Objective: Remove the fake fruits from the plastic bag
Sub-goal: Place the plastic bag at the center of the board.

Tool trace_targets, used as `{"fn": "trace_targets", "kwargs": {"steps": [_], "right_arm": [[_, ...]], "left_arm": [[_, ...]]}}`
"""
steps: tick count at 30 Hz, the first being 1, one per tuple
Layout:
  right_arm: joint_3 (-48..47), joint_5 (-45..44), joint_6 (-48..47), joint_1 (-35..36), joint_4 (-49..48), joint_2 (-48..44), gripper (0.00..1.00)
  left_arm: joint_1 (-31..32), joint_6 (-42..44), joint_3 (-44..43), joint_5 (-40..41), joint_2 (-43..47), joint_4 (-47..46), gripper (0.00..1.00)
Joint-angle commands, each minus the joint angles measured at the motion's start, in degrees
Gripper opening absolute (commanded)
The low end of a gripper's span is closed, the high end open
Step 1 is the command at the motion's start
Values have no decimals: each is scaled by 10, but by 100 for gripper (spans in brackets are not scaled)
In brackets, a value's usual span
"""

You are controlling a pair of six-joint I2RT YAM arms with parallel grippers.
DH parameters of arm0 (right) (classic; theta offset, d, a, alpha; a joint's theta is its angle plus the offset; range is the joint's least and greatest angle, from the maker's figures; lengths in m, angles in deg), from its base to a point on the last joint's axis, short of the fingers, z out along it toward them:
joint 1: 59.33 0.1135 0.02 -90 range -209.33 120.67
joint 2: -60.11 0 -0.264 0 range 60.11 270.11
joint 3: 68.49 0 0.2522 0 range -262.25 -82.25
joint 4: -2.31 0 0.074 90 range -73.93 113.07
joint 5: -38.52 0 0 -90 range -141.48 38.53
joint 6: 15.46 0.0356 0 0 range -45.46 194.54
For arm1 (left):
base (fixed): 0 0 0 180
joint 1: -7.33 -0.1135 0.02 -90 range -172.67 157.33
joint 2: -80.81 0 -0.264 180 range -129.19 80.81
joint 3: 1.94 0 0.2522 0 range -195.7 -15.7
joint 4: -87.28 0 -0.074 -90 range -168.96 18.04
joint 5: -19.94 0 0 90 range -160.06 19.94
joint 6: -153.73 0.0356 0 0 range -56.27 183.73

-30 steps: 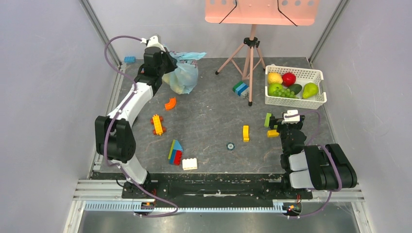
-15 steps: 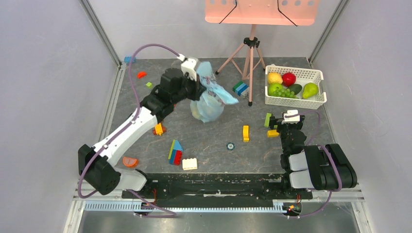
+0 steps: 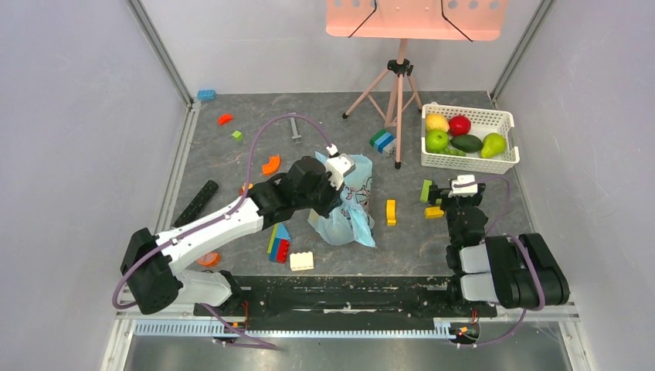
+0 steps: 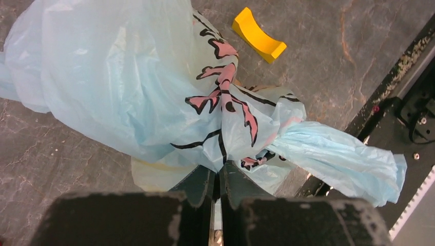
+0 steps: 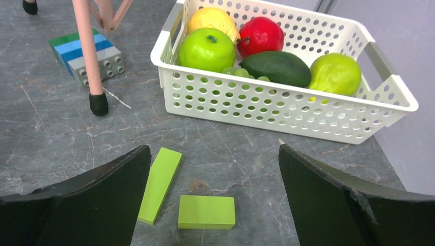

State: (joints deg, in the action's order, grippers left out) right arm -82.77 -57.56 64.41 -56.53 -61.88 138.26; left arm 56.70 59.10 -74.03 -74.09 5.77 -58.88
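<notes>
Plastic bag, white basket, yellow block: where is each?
plastic bag (image 4: 118, 77), left wrist view, its pale-blue side
white basket (image 5: 267, 105), right wrist view, its near wall
yellow block (image 4: 256, 37), left wrist view, its top face

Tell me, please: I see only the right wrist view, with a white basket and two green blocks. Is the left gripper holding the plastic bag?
Observer: Yes. The left gripper is shut on a fold of the plastic bag.
Operator: Where is the bag on the table?
Observer: In the top view it is near the middle of the table, toward the arms' side, just left of a yellow block.
Operator: Is any fruit out of it?
Observer: I see none loose beside the bag. A pale yellow shape shows through its film near the fingers.
</notes>
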Motion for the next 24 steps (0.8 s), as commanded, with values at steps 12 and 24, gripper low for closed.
{"fn": "trace_targets", "kwargs": {"steps": [12,24], "right_arm": [[-109,-54,212,3,522,-276,98],[-203,130,267,1,649,-344,98]], "left_arm": [[36,29,-16,23,26,16,54],[36,7,-2,-18,102,9,81]]}}
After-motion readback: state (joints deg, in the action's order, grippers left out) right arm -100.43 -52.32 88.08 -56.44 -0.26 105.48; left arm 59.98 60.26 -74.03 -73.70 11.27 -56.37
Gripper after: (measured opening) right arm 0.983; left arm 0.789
